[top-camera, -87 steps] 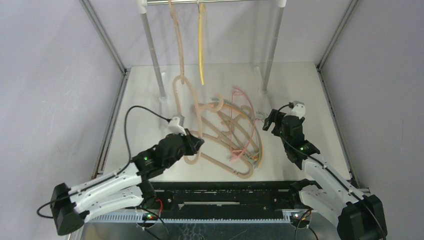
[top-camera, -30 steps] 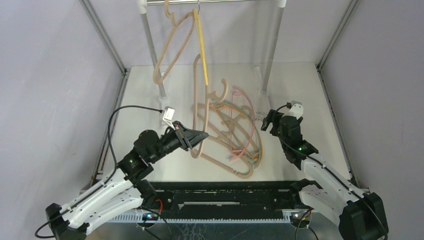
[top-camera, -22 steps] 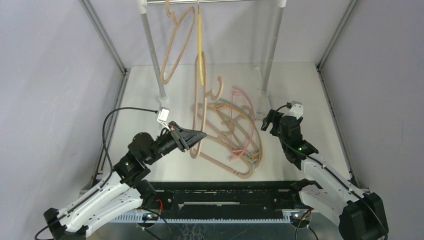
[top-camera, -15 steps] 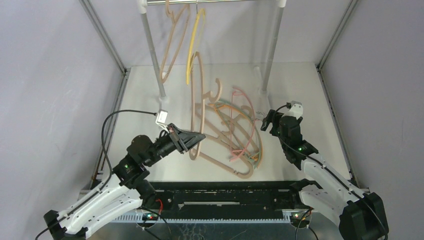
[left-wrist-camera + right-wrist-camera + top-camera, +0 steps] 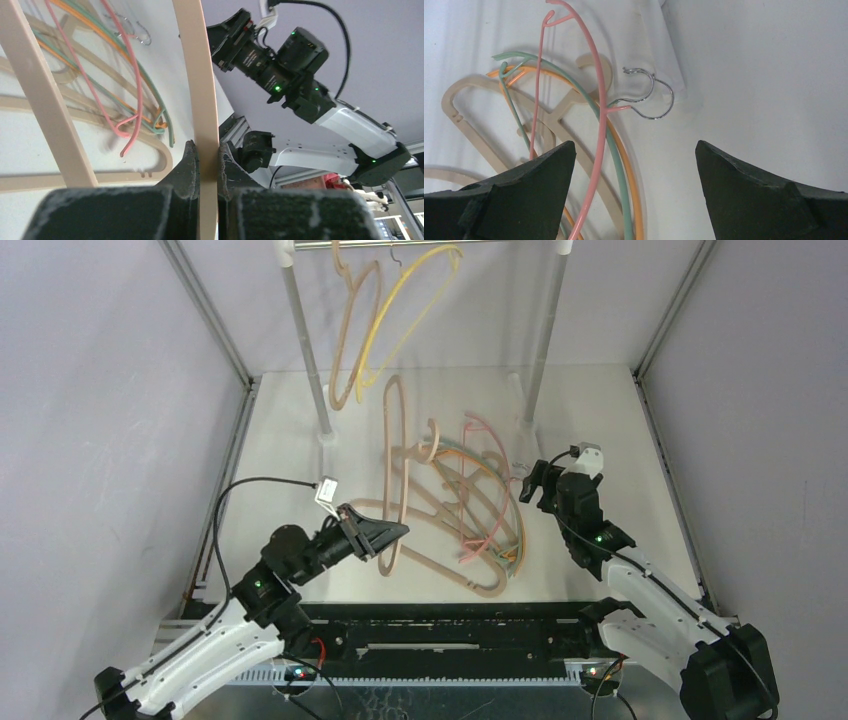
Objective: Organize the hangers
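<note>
My left gripper (image 5: pixel 396 532) is shut on a thick beige hanger (image 5: pixel 392 440), held on edge above the table by one arm (image 5: pixel 199 75). Its other arm (image 5: pixel 35 90) shows at the left of the left wrist view. On the rail hang another beige hanger (image 5: pixel 352 330) and a thin yellow hanger (image 5: pixel 412 308). Beige (image 5: pixel 480 580), pink (image 5: pixel 478 425), green (image 5: pixel 520 530) and orange (image 5: pixel 490 472) hangers lie tangled on the table. My right gripper (image 5: pixel 533 486) stands open at the pile's right edge, over the pink (image 5: pixel 600 100), green (image 5: pixel 618 150) and orange (image 5: pixel 635 195) wires and touching none.
The rail frame's white posts (image 5: pixel 303 340) (image 5: pixel 545 330) stand at the back; one white foot (image 5: pixel 669 40) lies just beyond two metal hooks (image 5: pixel 655 95). Metal cage struts (image 5: pixel 205 310) run along both sides. The right arm (image 5: pixel 300 80) shows in the left wrist view.
My left arm has risen a little, bringing the gripped beige hanger higher. The yellow and beige hangers on the rail have swung and turned. The right arm has stayed still.
</note>
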`<state>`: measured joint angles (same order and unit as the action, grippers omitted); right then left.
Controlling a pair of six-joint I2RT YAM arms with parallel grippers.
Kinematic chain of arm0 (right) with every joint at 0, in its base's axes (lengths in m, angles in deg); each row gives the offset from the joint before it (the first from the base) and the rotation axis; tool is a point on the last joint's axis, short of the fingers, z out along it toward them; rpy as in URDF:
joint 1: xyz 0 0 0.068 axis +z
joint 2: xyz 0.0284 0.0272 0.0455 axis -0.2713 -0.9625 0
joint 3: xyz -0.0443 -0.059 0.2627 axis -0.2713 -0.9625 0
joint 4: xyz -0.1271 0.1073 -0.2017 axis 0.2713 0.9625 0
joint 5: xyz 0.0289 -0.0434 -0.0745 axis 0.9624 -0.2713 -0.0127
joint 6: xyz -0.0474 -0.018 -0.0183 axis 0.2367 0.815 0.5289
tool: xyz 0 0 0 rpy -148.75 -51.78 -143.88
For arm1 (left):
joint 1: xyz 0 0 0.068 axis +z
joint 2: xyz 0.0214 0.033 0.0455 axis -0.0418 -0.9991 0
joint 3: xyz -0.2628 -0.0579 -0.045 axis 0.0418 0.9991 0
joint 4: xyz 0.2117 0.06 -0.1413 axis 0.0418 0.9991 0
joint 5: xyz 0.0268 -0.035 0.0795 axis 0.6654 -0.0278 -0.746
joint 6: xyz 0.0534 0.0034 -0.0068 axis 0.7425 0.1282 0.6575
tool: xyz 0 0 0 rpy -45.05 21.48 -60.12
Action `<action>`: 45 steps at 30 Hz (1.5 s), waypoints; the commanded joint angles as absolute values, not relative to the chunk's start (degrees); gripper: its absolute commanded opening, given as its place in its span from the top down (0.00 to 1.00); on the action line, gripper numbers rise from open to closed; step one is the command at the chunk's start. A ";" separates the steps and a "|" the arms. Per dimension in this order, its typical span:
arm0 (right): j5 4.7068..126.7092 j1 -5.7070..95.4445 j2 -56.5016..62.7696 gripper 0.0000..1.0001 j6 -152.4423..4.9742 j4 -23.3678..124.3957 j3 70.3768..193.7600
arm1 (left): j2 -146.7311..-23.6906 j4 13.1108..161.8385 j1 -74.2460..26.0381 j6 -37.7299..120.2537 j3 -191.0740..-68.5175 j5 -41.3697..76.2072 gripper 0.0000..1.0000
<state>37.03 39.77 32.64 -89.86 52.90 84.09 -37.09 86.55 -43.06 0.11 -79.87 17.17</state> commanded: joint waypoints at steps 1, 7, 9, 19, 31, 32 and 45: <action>35.85 40.33 32.90 0.02 -89.58 50.11 84.21 | -33.87 81.53 -42.16 -1.16 -79.50 18.41 1.00; 35.68 41.12 31.33 0.03 -89.43 50.03 85.41 | -27.43 85.49 -41.03 -2.85 -76.38 16.58 1.00; 35.43 41.61 30.85 0.03 -89.46 49.85 85.65 | -25.68 87.93 -40.50 -2.41 -76.39 15.65 1.00; 33.81 46.94 27.08 0.02 -87.05 50.73 93.15 | -27.73 88.35 -39.88 -0.88 -77.51 16.08 1.00; 35.36 48.52 23.16 0.03 -86.86 51.96 100.65 | -29.27 85.65 -39.88 -0.28 -76.74 17.40 1.00; 35.19 48.60 23.06 0.03 -87.06 52.50 100.67 | -29.77 85.63 -39.88 -0.05 -77.03 17.56 1.00; 34.16 48.80 24.73 0.03 -87.18 53.03 98.73 | -22.94 86.67 -39.88 0.46 -74.24 9.82 1.00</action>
